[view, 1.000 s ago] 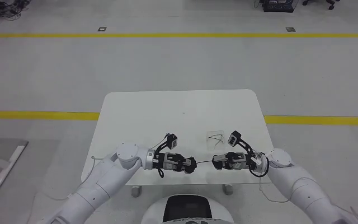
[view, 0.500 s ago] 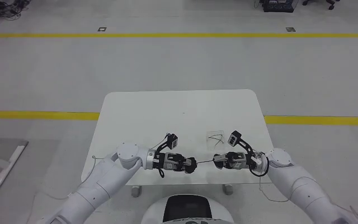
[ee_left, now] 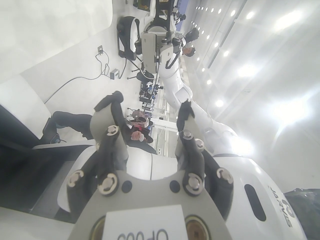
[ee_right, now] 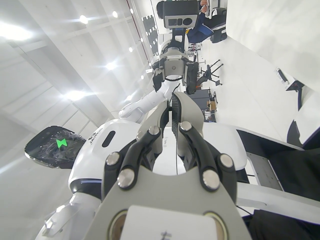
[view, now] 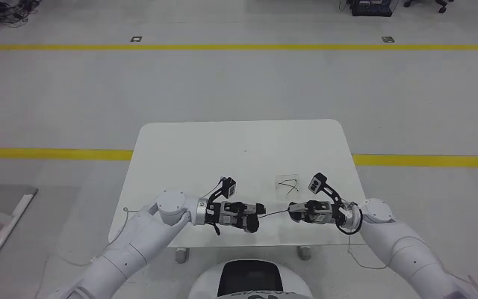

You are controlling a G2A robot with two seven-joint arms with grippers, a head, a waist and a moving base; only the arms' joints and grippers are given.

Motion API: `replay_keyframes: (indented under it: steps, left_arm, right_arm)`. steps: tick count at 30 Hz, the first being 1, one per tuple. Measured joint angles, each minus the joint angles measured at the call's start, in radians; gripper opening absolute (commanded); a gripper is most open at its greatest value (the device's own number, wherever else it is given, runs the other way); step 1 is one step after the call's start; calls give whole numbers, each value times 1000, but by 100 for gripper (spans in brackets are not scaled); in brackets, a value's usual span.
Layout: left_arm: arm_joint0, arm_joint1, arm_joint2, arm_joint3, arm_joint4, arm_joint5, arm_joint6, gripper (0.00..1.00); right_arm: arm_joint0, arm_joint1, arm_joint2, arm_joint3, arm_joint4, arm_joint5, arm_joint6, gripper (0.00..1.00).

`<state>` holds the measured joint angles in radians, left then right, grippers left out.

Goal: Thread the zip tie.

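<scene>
A thin black zip tie hangs in the air just past the table's near edge, stretched between my two grippers. My right gripper is shut on one end of it. In the right wrist view the strap runs edgewise between the closed fingers. My left gripper faces it from the other side with its fingers spread; the left wrist view shows the gripper holding nothing. The strap's free end points into that gap, and whether it touches a finger I cannot tell.
A small clear packet with thin, crossed black strips lies on the white table just beyond the right gripper. Both arms hover over the table's near edge, close to each other. The far half of the table is bare.
The left gripper's fingers have spread apart since a second ago. The right gripper has drawn slightly to the right with the zip tie in it.
</scene>
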<state>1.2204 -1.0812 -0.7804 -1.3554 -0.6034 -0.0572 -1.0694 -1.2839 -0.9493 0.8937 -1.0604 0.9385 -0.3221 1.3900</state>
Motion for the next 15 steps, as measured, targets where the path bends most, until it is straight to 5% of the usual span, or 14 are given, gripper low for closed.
replay_keyframes:
  steps: [11,15]
  left_arm:
    - [0,0,0,0,0,0,0,100]
    - [1,-7,21,-29,5,3,38,100]
  right_arm:
    - [0,0,0,-1,2,2,0,0]
    - [-15,-2,14,-14,16,1,-25,0]
